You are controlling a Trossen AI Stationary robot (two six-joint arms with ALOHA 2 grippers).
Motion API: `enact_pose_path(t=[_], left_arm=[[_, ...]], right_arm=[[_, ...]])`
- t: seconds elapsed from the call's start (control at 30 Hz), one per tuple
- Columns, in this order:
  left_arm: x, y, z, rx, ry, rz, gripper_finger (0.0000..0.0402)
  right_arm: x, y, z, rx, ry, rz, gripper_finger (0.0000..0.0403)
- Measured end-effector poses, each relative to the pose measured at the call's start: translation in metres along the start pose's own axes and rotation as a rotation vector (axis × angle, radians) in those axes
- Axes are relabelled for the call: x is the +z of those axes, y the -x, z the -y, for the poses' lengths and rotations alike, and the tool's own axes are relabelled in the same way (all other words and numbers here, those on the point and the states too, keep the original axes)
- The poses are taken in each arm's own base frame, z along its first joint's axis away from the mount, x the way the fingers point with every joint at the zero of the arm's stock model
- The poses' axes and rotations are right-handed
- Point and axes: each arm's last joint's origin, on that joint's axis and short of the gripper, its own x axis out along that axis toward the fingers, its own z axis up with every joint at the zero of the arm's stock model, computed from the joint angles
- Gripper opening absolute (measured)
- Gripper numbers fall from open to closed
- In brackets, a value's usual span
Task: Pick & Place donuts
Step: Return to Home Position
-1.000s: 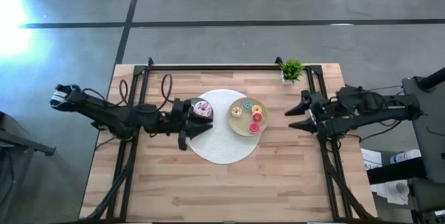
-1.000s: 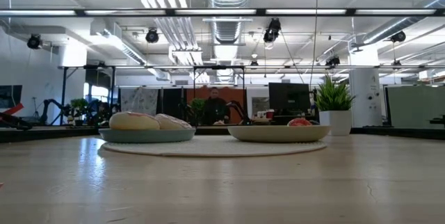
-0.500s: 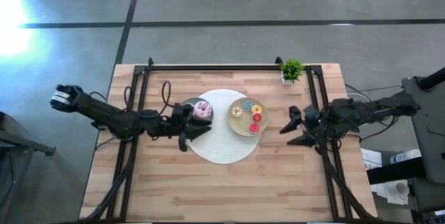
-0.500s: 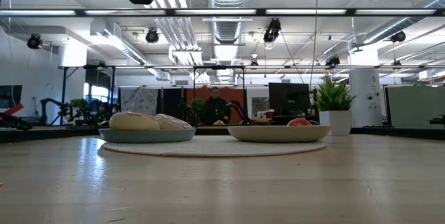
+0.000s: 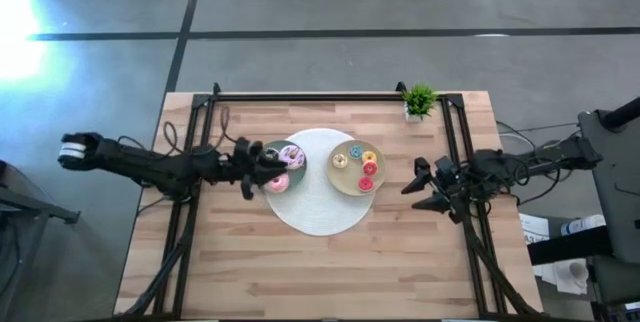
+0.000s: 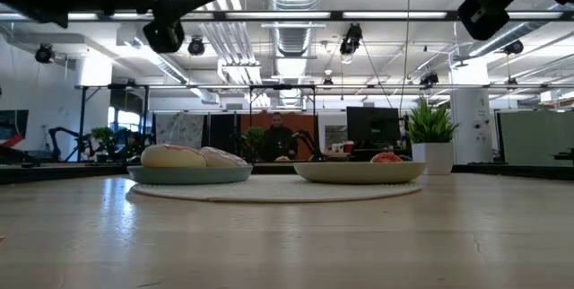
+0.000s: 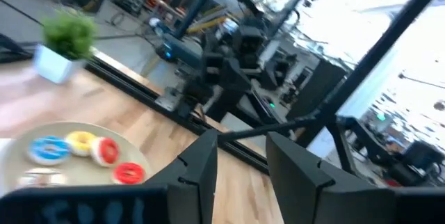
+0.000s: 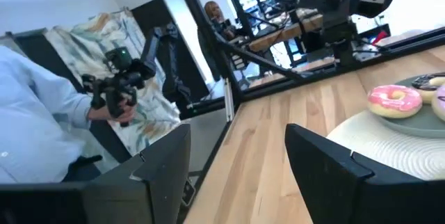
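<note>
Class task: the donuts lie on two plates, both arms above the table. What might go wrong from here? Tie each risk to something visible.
The left gripper, open, hangs right by the blue-grey plate; if it dips while moving, it could knock the plate. The pink donut lies at that plate's rim, so a jolt might tip it onto the white mat. The right gripper waits clear of both plates.

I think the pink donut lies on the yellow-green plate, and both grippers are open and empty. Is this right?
One thing is wrong. The pink donut lies on the blue-grey plate, not on the yellow-green plate; the right wrist view shows it. The left gripper and the right gripper are open and empty, as you say.
</note>
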Motion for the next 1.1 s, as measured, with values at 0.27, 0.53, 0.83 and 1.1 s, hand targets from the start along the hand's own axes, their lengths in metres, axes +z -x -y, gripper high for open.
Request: enact_pose_path(t=[0.27, 0.53, 0.83, 1.1], left_arm=[[-0.009, 0.042, -0.029, 0.042, 0.005, -0.002, 0.0099], [-0.033, 0.066, -0.043, 0.036, 0.006, -0.028, 0.0099], [-0.046, 0.076, -0.054, 0.102, 0.0, -0.043, 0.0098], [-0.048, 0.076, -0.055, 0.112, 0.042, -0.053, 0.0098]], right_arm=[[-0.013, 0.016, 0.01, -0.078, 0.008, 0.092, 0.0226], [-0.026, 0.024, 0.021, -0.197, 0.004, 0.171, 0.0226], [-0.054, 0.023, 0.037, -0.272, -0.004, 0.106, 0.0226], [-0.064, 0.023, 0.042, -0.32, 0.026, 0.012, 0.0226]])
